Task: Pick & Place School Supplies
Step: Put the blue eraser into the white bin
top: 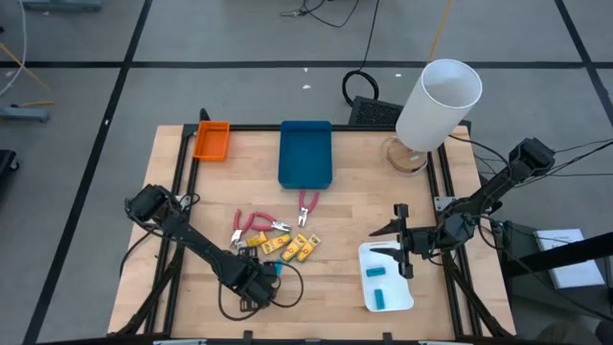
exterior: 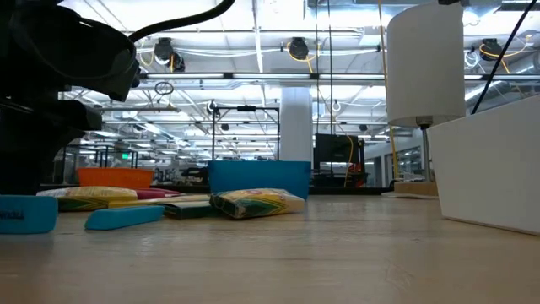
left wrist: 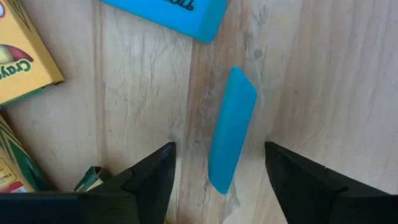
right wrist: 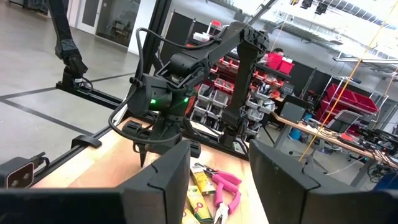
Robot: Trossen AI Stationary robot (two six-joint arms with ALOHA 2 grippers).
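A light-blue oblong block [left wrist: 231, 127] lies flat on the wooden table near its front edge. My left gripper [left wrist: 219, 147] points down over it, open. One finger stands on each long side of the block, clear of it. In the high view this gripper [top: 257, 283] is at the front left of the middle. A second blue block with lettering [left wrist: 168, 12] and yellow crayon boxes [left wrist: 18, 56] lie close by. My right gripper [top: 397, 240] hangs open and level above the white tray [top: 402, 287], which holds two blue blocks [top: 377, 286].
Yellow boxes [top: 287, 249] and red-handled pliers [top: 308, 206] [top: 257, 222] lie mid-table. A blue tray [top: 306, 151] and an orange tray [top: 212, 140] sit at the far edge. A tall white cylinder [top: 436, 103] stands at the far right. Bare wood lies between the pile and the white tray.
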